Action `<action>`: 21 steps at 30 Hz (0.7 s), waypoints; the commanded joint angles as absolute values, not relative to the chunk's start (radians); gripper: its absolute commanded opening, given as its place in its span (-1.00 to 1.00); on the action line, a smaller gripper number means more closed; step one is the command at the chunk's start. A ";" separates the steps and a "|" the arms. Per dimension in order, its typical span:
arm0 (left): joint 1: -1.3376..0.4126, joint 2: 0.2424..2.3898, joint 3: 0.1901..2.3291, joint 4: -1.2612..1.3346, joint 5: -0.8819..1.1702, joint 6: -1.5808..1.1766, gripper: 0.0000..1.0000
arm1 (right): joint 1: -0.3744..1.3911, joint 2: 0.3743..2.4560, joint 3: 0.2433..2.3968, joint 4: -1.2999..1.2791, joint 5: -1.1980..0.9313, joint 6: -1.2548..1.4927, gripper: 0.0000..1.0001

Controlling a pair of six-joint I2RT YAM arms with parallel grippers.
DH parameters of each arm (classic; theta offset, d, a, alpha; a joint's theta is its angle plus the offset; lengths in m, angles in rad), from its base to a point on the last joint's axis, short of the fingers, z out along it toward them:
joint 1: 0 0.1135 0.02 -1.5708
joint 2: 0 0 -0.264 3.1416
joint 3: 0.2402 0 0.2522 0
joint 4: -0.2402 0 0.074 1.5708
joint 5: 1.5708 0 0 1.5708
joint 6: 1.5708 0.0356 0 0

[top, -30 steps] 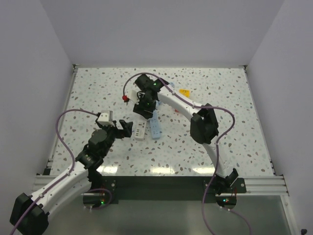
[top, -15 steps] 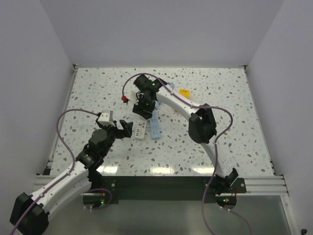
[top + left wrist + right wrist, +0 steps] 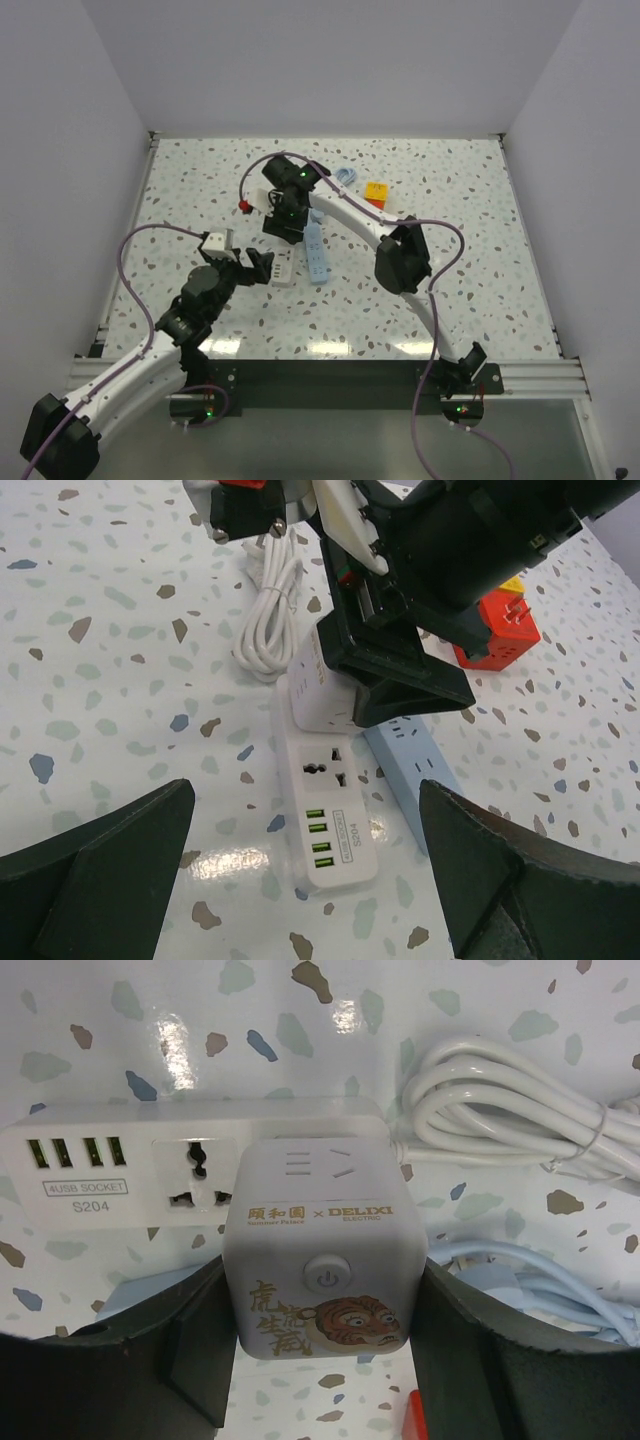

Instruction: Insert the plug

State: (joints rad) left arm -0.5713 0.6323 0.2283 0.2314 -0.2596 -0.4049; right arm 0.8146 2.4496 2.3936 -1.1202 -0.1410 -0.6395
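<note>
- The right gripper (image 3: 325, 1345) is clamped on the cube plug (image 3: 320, 1240), holding it upright over the white power strip (image 3: 90, 1175) beside its free socket, seemingly to line up the pins.
- The left gripper (image 3: 305, 875), jaws wide apart, hovers at the strip's USB end, probably ready to brace it.

The cube adapter (image 3: 318, 1250) over the power strip (image 3: 330, 810), at its far end; coiled cable (image 3: 265, 625) behind; second strip (image 3: 415, 780) alongside, right.
</note>
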 commanded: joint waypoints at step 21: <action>-0.566 1.184 0.258 0.535 -0.222 -0.390 0.95 | 0.841 2.545 2.474 -1.054 -0.184 -0.710 -1.00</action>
